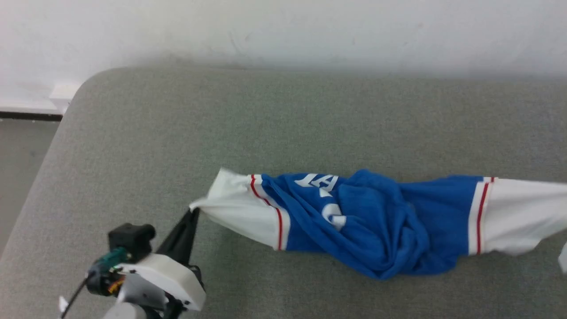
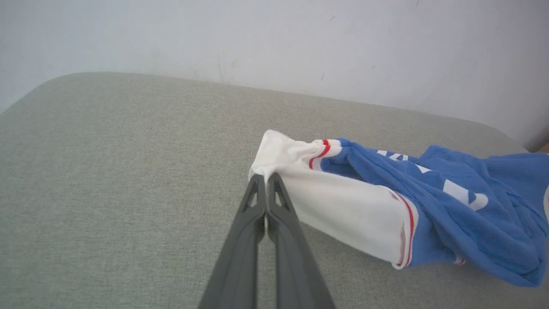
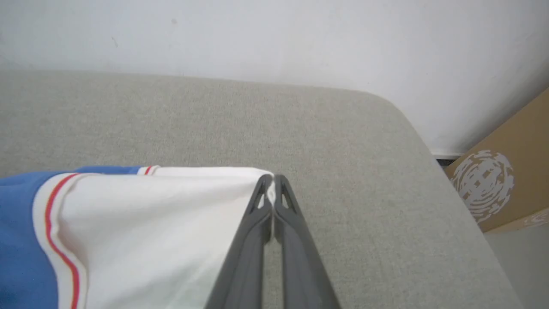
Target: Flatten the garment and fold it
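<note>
The garment (image 1: 372, 221) is a royal-blue jersey with white sleeves and red-striped trim, bunched in a twisted band across the grey table (image 1: 283, 115). My left gripper (image 1: 195, 212) is shut on the tip of the jersey's left white sleeve (image 1: 239, 208); in the left wrist view the gripper (image 2: 266, 177) pinches that sleeve (image 2: 343, 206). My right gripper (image 3: 271, 178) is shut on the edge of the other white sleeve (image 3: 150, 223), which runs off the right side of the head view (image 1: 522, 212). White lettering (image 1: 321, 181) shows on the crumpled blue middle.
The table's rounded far-left corner (image 1: 88, 79) meets a white wall (image 1: 283, 26). Floor lies beyond the left edge (image 1: 22, 159). A brown cardboard box (image 3: 502, 184) stands past the table's right end. Bare cloth-covered surface stretches behind the jersey.
</note>
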### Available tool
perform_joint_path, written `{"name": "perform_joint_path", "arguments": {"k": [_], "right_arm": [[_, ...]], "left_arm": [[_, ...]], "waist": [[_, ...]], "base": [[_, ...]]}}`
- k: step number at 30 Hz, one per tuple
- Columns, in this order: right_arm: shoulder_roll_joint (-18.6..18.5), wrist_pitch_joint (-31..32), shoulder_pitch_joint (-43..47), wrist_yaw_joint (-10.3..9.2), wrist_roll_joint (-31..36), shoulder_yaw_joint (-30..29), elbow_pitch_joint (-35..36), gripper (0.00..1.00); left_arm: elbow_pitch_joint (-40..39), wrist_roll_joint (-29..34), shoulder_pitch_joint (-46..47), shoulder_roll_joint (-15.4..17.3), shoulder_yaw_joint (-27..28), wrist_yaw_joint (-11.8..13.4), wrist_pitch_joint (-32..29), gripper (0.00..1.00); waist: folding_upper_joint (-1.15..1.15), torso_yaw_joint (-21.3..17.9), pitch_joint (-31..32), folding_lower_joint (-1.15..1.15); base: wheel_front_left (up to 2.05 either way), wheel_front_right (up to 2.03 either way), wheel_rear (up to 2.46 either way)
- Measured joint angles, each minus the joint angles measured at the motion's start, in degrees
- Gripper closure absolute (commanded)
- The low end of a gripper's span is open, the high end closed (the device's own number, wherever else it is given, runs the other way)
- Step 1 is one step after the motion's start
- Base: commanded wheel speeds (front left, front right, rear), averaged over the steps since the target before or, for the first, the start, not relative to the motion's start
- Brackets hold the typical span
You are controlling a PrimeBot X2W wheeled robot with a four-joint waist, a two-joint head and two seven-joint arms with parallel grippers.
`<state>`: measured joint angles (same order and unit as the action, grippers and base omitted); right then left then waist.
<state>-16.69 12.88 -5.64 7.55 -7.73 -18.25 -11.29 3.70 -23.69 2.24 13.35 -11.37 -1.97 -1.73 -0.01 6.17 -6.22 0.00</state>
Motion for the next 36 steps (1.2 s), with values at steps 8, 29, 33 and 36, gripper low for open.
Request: {"name": "perform_joint_path", "arguments": {"k": [8, 29, 33, 36], "right_arm": [[-4.7, -0.8, -5.3, -0.01, -5.9, -0.3, 7.5, 1.00], [-19.2, 7.2, -35.9, -0.01, -16.7, 13.3, 15.2, 1.00], [-20.8, 7.0, -45.1, -0.01, -17.7, 19.0, 10.0, 1.00], [-21.4, 6.0, -52.7, 0.00, -18.1, 23.6, 5.2, 1.00]], "left_arm": [[-10.3, -0.4, 2.2, 4.7, 4.1, 0.1, 0.2, 1.00], [-17.6, -1.5, 34.8, 16.2, 10.2, -2.4, -6.3, 1.00], [-10.9, -4.1, 42.9, 17.3, 9.3, -3.4, -9.9, 1.00], [-5.1, -4.5, 50.2, 18.1, 7.8, -4.0, -11.3, 1.00]], "waist": [[0.00, -1.0, 3.7, 0.00], [0.00, -3.8, 2.5, 0.00], [0.00, -4.4, -0.7, 0.00], [0.00, -4.9, -3.7, 0.01]], "base": [[0.00, 0.00, 0.00], [0.00, 0.00, 0.00], [0.00, 0.00, 0.00], [0.00, 0.00, 0.00]]}}
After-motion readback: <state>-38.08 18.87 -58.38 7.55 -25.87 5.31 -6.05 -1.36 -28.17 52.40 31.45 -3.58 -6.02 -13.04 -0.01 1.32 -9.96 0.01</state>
